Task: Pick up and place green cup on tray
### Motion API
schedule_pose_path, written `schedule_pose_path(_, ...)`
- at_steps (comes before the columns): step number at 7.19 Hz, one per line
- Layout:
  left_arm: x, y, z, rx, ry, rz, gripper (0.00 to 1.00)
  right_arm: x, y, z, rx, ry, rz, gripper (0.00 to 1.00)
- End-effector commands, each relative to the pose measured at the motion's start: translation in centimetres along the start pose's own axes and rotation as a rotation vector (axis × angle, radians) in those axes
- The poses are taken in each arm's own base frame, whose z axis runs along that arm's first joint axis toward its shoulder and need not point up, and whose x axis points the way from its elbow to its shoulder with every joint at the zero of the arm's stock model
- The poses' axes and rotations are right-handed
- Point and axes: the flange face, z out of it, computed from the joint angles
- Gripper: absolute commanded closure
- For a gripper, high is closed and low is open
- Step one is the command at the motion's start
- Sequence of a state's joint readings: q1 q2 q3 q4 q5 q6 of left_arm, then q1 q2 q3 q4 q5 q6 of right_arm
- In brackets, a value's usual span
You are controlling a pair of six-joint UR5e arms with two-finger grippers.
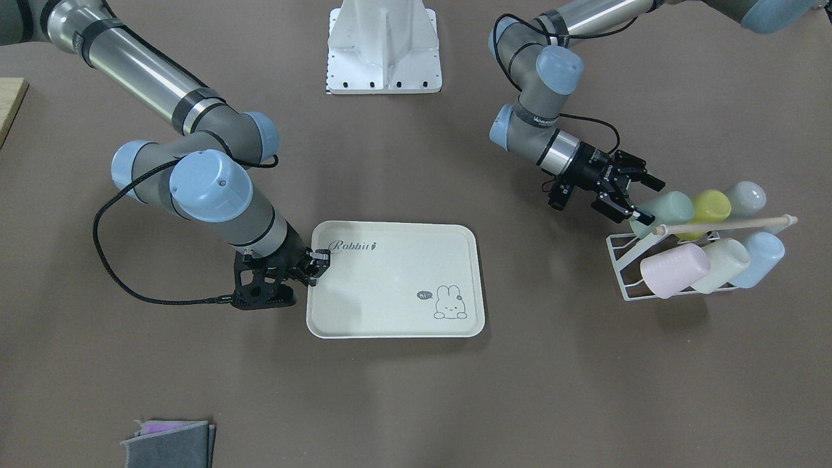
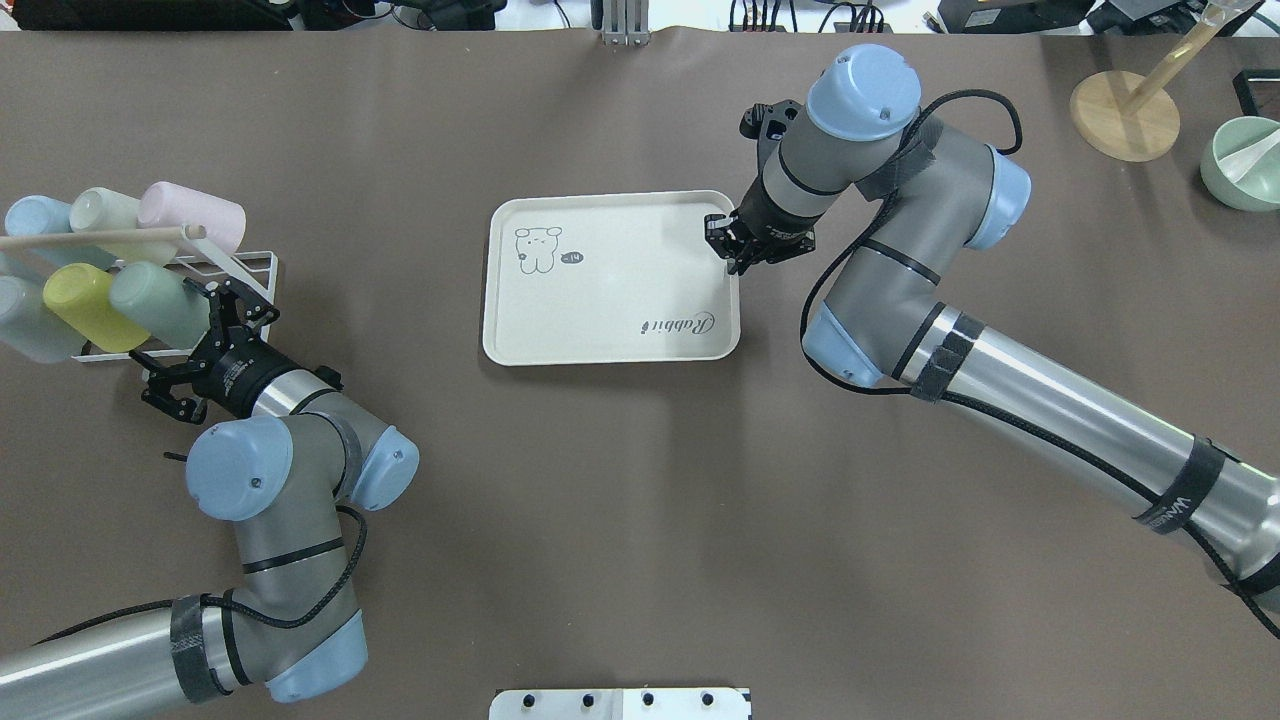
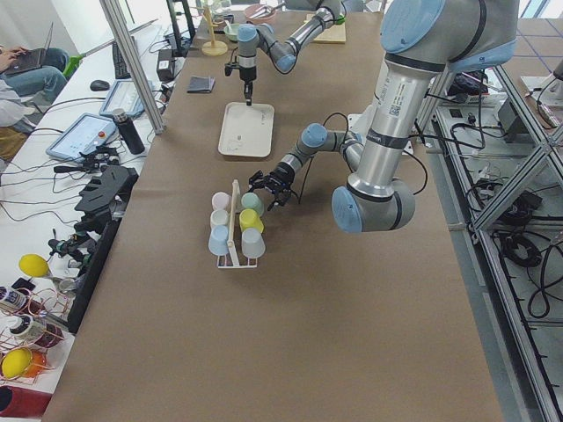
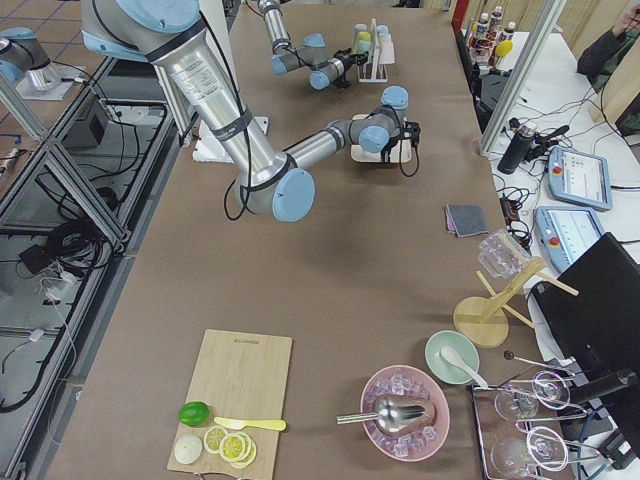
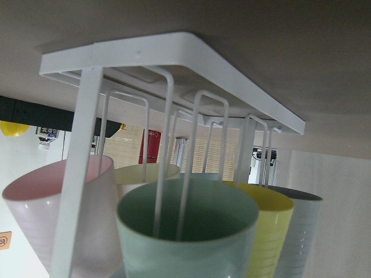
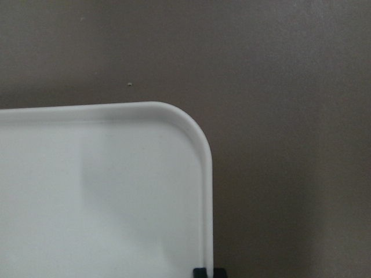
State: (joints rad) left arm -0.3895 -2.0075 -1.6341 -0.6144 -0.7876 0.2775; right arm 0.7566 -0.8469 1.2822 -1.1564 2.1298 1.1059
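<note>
The green cup [image 1: 664, 211] lies on its side on a white wire rack [image 1: 623, 273], with its mouth toward my left gripper [image 1: 645, 200]. That gripper is open and empty, with its fingers just short of the cup's mouth. The cup also shows in the overhead view [image 2: 158, 303], and the left wrist view [image 5: 186, 231] looks into its mouth. The cream tray [image 1: 396, 279] is held up at the table's middle. My right gripper [image 1: 318, 260] is shut on the tray's rim at a short side, and its fingertips [image 6: 200, 271] straddle the tray's rim [image 6: 206, 174].
Yellow [image 1: 712, 205], grey [image 1: 746, 197], pink [image 1: 673, 270], pale whitish-green [image 1: 718, 263] and blue [image 1: 762, 257] cups fill the rack under a wooden dowel [image 1: 728, 224]. The robot base [image 1: 385, 45] is behind the tray. Folded grey cloths [image 1: 170, 443] lie at the front. A green bowl [image 2: 1245, 165] and wooden stand [image 2: 1125, 115] sit far right.
</note>
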Motion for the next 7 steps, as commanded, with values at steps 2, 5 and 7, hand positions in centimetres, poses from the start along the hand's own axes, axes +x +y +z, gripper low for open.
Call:
schedule_pose_path(2,0.1,-0.1,0.2,0.006,-0.005,0.001,0.03,0.1,0.1,0.5,0.006,-0.001,-0.003,0.55)
schedule_pose_path(5,-0.8,0.1,-0.1,-0.001,-0.054,-0.005,0.03,-0.1,-0.2,0.1,0.012,-0.006,-0.004,0.00)
schedule_pose_path(7,-0.7,0.3,0.5,-0.007,-0.051,-0.007,0.03,0.2,-1.1,-1.0,0.029,-0.012,0.004,0.00)
